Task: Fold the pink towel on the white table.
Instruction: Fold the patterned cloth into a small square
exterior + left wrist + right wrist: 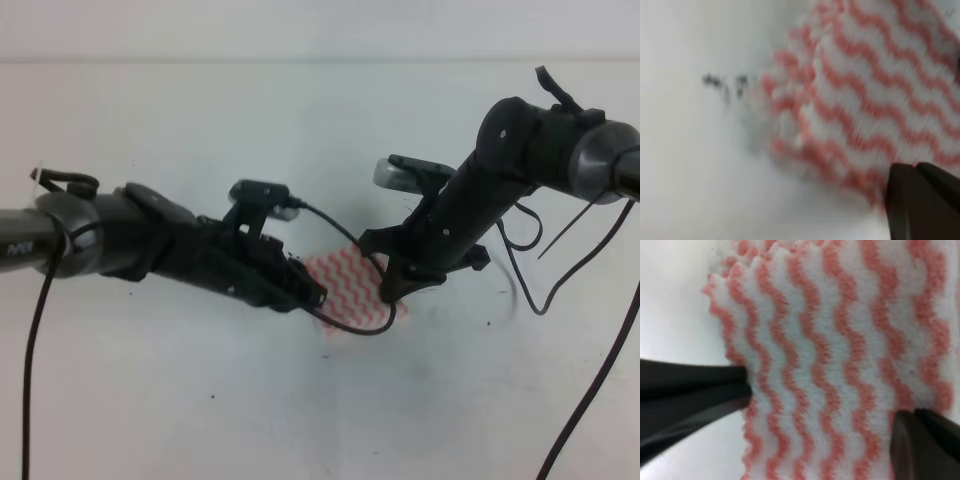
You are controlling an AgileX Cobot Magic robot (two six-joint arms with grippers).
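Observation:
The pink towel (345, 282), small, with pink-red and white wavy stripes, lies on the white table (180, 400) in the middle of the exterior view. My left gripper (318, 296) is at its left edge. The left wrist view shows the towel (875, 85) blurred and only one dark finger (922, 205) at its lower corner, so its state is unclear. My right gripper (388, 292) is at the towel's right edge. In the right wrist view its fingers (690, 395) stand apart, open, down on the towel (835, 355), one at its edge, one over it.
A black cable (362, 328) from the left arm loops over the towel's near edge. More cables (590, 380) hang from the right arm at the right. A few dark specks (725, 82) mark the table beside the towel.

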